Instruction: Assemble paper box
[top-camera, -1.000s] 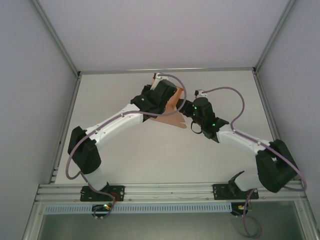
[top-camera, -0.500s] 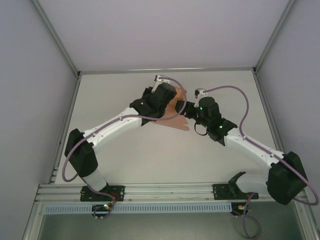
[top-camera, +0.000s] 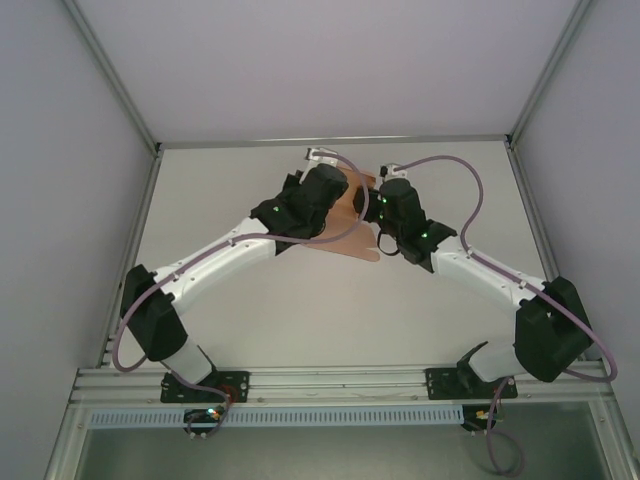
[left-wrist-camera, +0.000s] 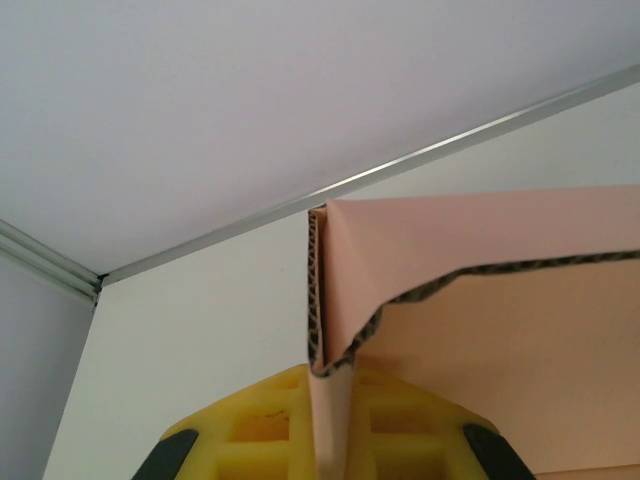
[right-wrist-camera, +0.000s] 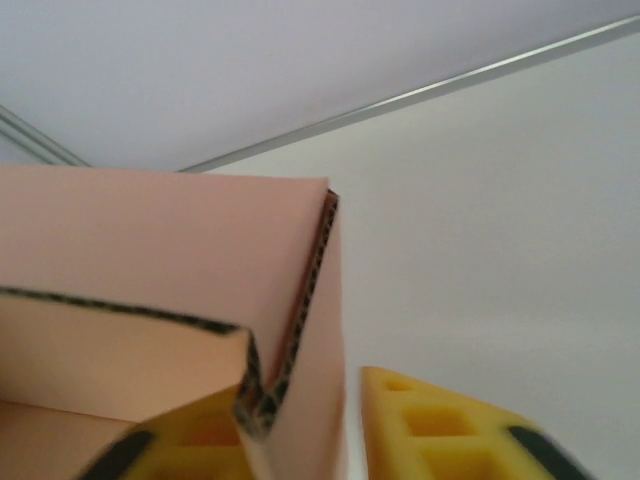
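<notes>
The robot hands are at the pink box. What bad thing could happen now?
The left gripper pinches just one thin wall of the paper box, so pulling might crease or tear it. The right gripper straddles another wall with a gap on one side, so the card might slip out there.

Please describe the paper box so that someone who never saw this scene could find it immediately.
Look at the far middle of the white table, where the two arms meet. The paper box stands between them, one wall pinched in the left gripper. It is the only salmon-pink thing there: half-folded corrugated card among black and white parts.
</notes>
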